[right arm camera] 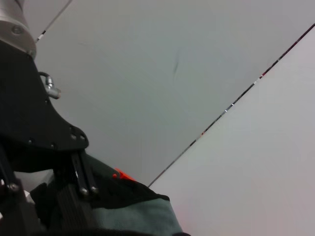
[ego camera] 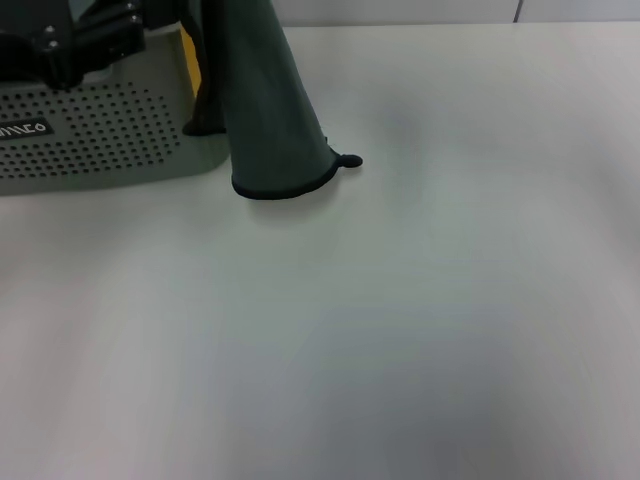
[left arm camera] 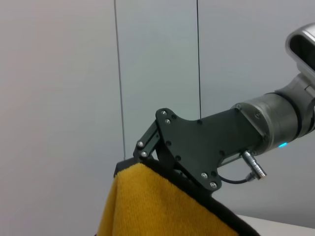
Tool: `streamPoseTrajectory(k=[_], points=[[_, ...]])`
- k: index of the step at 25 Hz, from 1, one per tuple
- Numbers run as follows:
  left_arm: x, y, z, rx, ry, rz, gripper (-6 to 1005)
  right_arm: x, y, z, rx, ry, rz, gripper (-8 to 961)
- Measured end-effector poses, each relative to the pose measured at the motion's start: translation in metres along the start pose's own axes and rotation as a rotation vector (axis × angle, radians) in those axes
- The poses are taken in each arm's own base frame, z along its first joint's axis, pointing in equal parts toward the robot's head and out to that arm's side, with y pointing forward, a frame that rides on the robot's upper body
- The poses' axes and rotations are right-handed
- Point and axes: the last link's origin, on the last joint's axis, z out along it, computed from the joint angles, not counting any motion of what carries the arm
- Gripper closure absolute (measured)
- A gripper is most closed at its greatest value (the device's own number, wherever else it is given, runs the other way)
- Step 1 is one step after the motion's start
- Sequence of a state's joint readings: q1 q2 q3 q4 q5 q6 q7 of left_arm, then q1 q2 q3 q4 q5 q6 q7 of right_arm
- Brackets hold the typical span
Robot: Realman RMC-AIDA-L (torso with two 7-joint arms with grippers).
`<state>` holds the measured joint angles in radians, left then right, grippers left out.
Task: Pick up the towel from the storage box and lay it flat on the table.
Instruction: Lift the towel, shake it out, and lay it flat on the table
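White lettering sits on a small black label (ego camera: pixel 22 129) on the perforated front wall of the storage box (ego camera: pixel 100 140), at the far left corner of the table (ego camera: pixel 420 320). Only the tail of the word shows, cut off by the frame edge; it seems to read "nneo", though the letters are too soft to be sure. No other writing is readable.

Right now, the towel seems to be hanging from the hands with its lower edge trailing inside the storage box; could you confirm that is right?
Not quite. The towel does hang from above, but its lower edge with the small loop hangs over the table, beside the storage box, not inside it. The head view shows this. The rest stands: the right hand is gripping the top edge.
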<state>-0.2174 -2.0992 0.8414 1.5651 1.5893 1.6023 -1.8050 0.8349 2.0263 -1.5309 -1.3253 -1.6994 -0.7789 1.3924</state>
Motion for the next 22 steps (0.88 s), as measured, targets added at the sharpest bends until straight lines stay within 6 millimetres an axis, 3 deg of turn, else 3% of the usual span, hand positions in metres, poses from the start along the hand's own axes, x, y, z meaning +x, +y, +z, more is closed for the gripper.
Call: streamPoseTrajectory(k=[11,22], points=[[0.005,-0.002,-0.007,0.022,0.029,-0.016,550,0.01,-0.004,0.006,0.022,0.033,0.025,953],[0.003,-0.002,-0.003,0.009,0.034,-0.032,548,0.007,-0.006,0.019,0.009,0.035,0.037,954]])
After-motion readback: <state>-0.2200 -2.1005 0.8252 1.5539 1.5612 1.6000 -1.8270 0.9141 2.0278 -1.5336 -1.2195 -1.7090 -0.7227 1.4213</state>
